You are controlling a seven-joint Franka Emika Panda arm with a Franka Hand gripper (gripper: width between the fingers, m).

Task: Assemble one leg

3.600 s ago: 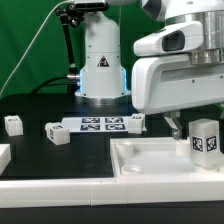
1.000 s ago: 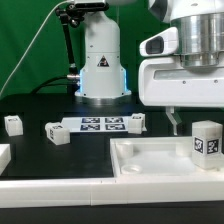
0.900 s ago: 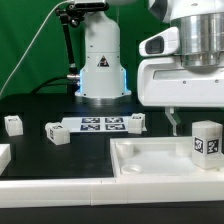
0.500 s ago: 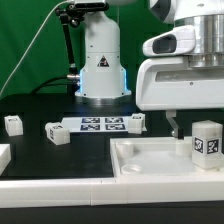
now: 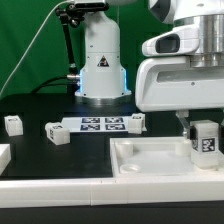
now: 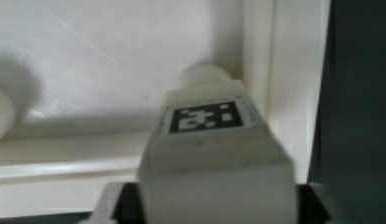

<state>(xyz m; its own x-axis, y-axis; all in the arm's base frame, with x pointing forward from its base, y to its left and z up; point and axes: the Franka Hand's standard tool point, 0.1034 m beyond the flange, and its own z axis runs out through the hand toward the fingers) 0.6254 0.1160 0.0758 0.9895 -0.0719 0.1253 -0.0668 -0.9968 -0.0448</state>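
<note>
The leg [image 5: 205, 142], a small white post with a black-and-white tag, stands upright in the near right corner of the large white tabletop [image 5: 150, 160]. My gripper [image 5: 203, 132] is down around it; one finger [image 5: 186, 124] shows against the leg's left side and the other is on the leg's right side. In the wrist view the leg [image 6: 216, 130] fills the space between the two dark fingers [image 6: 129, 200] of the gripper [image 6: 216, 205], which touch it on both sides. The tabletop's raised rim [image 6: 261, 60] runs beside the leg.
Three more small white legs lie on the black table: one [image 5: 13, 124] at the far left, one [image 5: 57, 132] beside it, one [image 5: 136, 121] by the marker board [image 5: 100, 124]. The robot base [image 5: 100, 70] stands behind. A white part's edge [image 5: 3, 155] shows at the left.
The gripper shifted a little at the same height and began to close. In the last half second the visible finger moved right, up against the leg's side.
</note>
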